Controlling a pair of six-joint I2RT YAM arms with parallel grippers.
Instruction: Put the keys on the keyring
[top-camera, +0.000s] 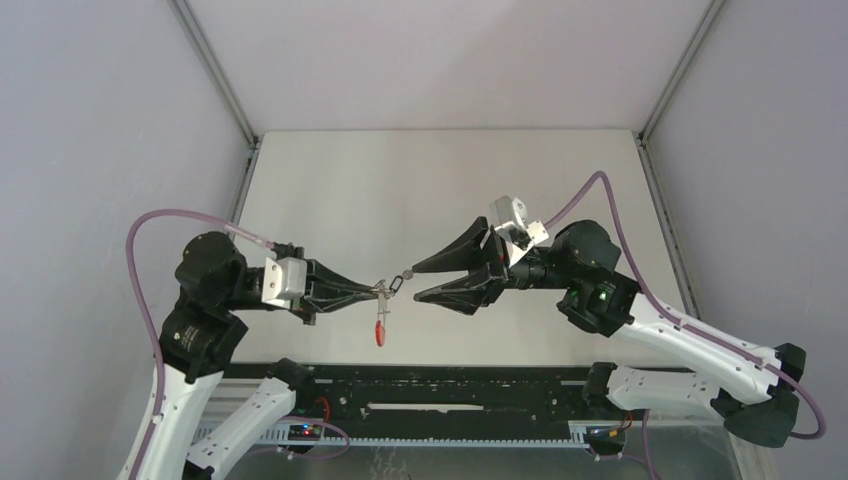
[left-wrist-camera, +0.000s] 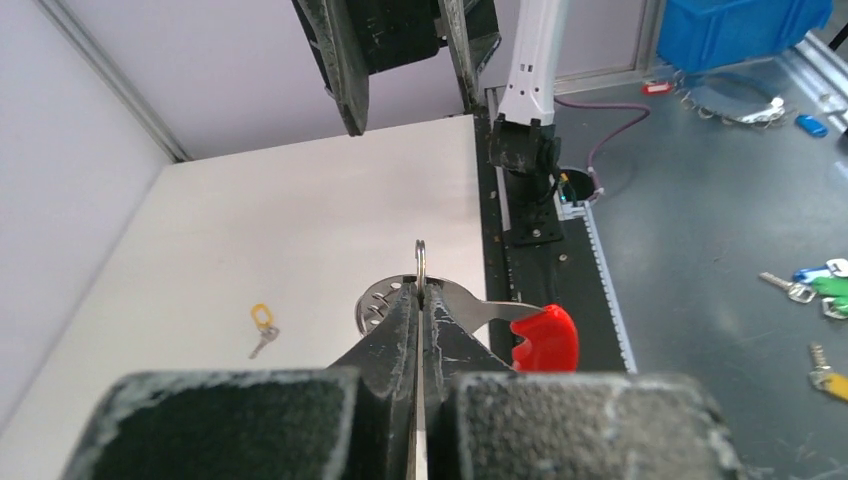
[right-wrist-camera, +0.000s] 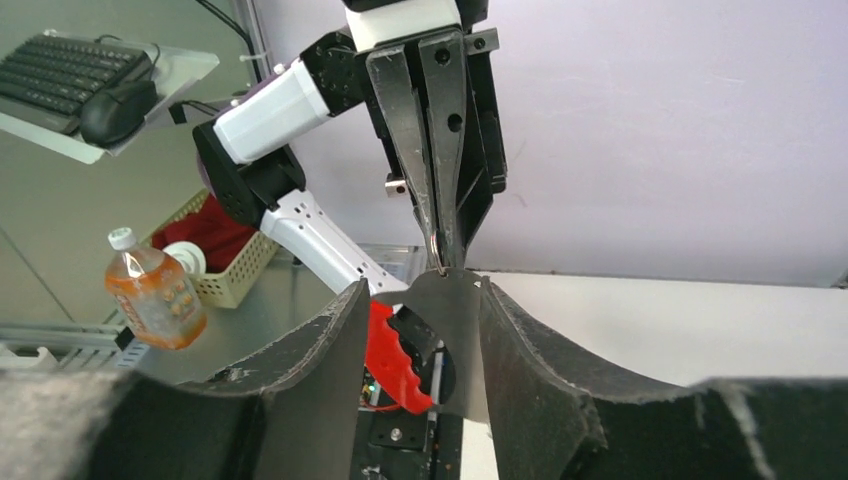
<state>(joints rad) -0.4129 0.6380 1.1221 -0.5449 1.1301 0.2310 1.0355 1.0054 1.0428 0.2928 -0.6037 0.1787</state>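
My left gripper (top-camera: 378, 290) (left-wrist-camera: 421, 292) is shut on a silver wire ring of the keyring (left-wrist-camera: 421, 255), held above the table's near edge. The keyring's red band (top-camera: 380, 331) (left-wrist-camera: 545, 338) (right-wrist-camera: 392, 362) hangs below it. A dark flat tag (right-wrist-camera: 455, 335) (top-camera: 397, 283), the black-tagged key as far as I can tell, hangs at the ring. It sits just beyond the spread fingertips of my open right gripper (top-camera: 413, 281) (right-wrist-camera: 425, 285), close against the right-hand finger (right-wrist-camera: 540, 360). The yellow-tagged key (left-wrist-camera: 262, 326) lies alone on the white table.
A black rail (top-camera: 450, 385) runs along the table's near edge. Off the table are a blue bin (left-wrist-camera: 740, 30), several loose coloured keys (left-wrist-camera: 822, 290), a drink bottle (right-wrist-camera: 150, 290) and a basket (right-wrist-camera: 228, 262). Grey walls close in the table (top-camera: 450, 180).
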